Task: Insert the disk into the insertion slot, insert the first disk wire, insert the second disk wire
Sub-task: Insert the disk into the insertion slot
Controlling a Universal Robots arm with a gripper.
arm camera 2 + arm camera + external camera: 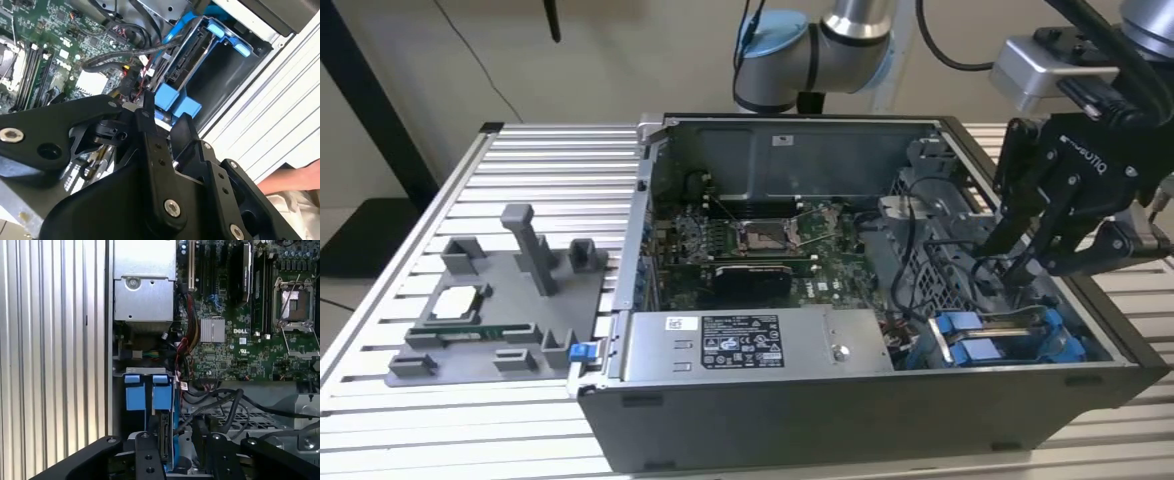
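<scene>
Hovering over the disk (163,432) seated in the slot (145,371), the gripper (175,437) has fingers (147,455) apart, empty; wires (220,402) likely need square alignment with its connector.

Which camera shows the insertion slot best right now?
The second wrist view: the insertion slot shows along its length, blue rails included. The first wrist view looks at its blue end; the exterior view has it low in the case, under the gripper.

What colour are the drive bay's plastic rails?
The rails are bright blue, best in the first wrist view.
</scene>
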